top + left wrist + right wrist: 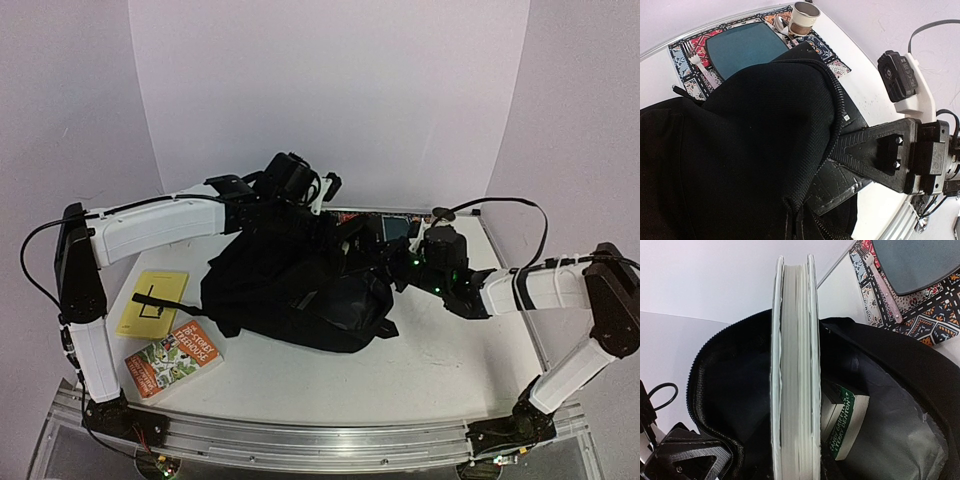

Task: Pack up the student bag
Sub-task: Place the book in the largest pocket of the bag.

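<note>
The big soft black fabric backpack (pixel 290 295) sits mid white desk (pixel 420 370), mouth open. The left hand (pixel 840 150) is pressed together on its zipper rim; right hand (pixel 412 262) pinches a black-covered book (pixel 795 390) upright in the opening.

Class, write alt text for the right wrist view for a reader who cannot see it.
A book stands edge-on in the open mouth of the black backpack. A green-spined book lies inside; a patterned placemat shows top right.

A white table (pixel 430 370), metal rail (pixel 320 438) at its near edge, stands before pale lilac walls (pixel 330 90).
</note>
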`<state>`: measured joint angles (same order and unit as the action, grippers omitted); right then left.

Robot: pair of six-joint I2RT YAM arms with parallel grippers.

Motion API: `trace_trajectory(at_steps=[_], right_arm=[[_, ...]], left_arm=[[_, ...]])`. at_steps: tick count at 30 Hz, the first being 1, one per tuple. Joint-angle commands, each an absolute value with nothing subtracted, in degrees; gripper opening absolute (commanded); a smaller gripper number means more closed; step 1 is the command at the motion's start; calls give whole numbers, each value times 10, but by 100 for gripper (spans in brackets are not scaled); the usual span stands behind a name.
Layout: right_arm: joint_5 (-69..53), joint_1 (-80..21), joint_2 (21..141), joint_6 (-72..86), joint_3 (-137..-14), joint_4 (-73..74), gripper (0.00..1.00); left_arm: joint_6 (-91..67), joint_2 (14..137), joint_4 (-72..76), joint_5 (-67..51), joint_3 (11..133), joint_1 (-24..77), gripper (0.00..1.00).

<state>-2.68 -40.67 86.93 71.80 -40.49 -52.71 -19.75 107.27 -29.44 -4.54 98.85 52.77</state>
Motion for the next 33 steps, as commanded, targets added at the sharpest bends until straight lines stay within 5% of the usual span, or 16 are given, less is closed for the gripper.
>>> trace_trajectory(at_steps=[1, 13, 29, 33], right_arm=[[-11, -427, 872, 721, -453, -711, 0], [40, -437, 822, 677, -433, -693, 0], [105, -515, 1045, 678, -514, -764, 0], [67, -526, 1098, 711, -518, -762, 16]], left_arm=[[-211, 1025, -246, -65, 990, 531, 0], [-214, 999, -237, -54, 973, 529, 0], [-228, 1005, -202, -89, 953, 529, 0], [-231, 999, -195, -84, 932, 527, 0]])
